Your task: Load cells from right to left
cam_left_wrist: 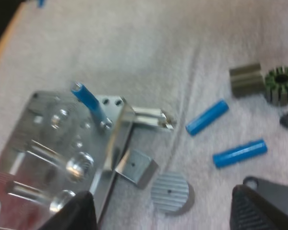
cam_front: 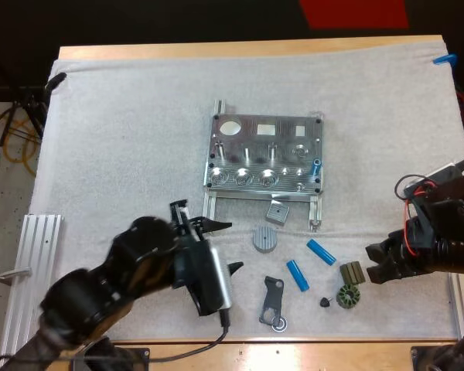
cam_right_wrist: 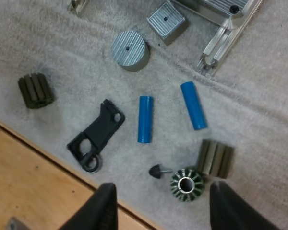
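Note:
The metal fixture [cam_front: 267, 154] lies mid-mat, and one blue cylinder [cam_front: 316, 165] [cam_left_wrist: 89, 101] stands upright in a hole at its right end. Two more blue cylinders [cam_front: 297, 274] [cam_front: 321, 251] lie loose on the mat in front of it. My left gripper [cam_front: 233, 246] [cam_left_wrist: 161, 211] hovers open just left of the round grey disc [cam_front: 266, 238] [cam_left_wrist: 169, 191], holding nothing. My right gripper [cam_front: 377, 263] [cam_right_wrist: 163, 201] is open and empty, right of the dark ribbed block [cam_front: 352, 272] [cam_right_wrist: 216, 159]. Both lying cylinders [cam_right_wrist: 145, 119] [cam_right_wrist: 193, 105] are ahead of its fingers.
A grey square block [cam_front: 277, 211] sits at the fixture's front edge. A black bracket [cam_front: 272, 301], a ribbed ring [cam_front: 346, 296] and a small black cone [cam_front: 325, 301] lie near the mat's front. Another ribbed piece [cam_right_wrist: 35, 90] lies near the bracket. An aluminium rail [cam_front: 31, 270] is at the left.

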